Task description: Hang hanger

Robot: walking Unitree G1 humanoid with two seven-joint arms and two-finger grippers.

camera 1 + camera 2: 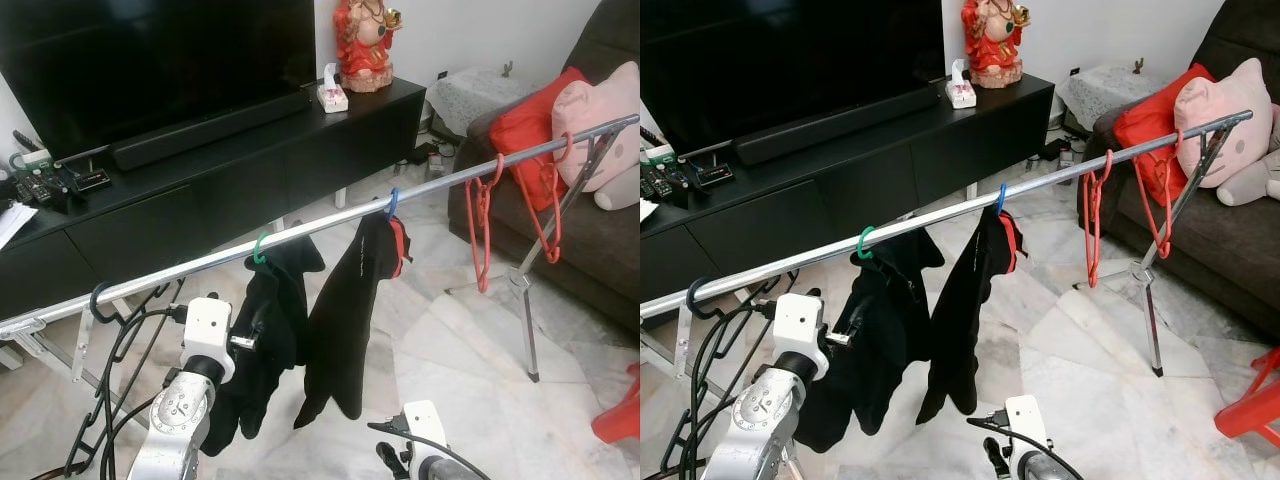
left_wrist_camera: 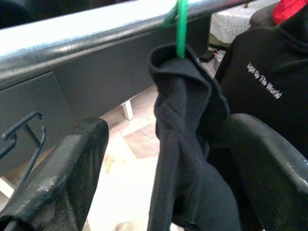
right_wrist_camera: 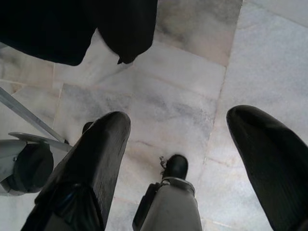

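A long silver rail [image 1: 450,185] runs across the room at chest height. A green hanger hook [image 1: 260,248] sits on it and carries a black garment [image 1: 268,335]. My left gripper [image 2: 166,130] is open just below the hook [image 2: 181,24], with the garment [image 2: 187,159] hanging between its fingers [image 2: 67,178] and touching one of them. Further right, a blue hook [image 1: 393,203] holds a second black garment [image 1: 345,310]. My right gripper [image 3: 182,118] hangs low over the marble floor, open and empty.
Bare red hangers [image 1: 483,220] hang near the rail's right end and dark ones [image 1: 100,300] at its left end. A black TV cabinet [image 1: 250,170] stands behind, a sofa [image 1: 590,250] to the right. The rack's leg [image 1: 527,320] and a red stool [image 1: 620,415] stand on the floor.
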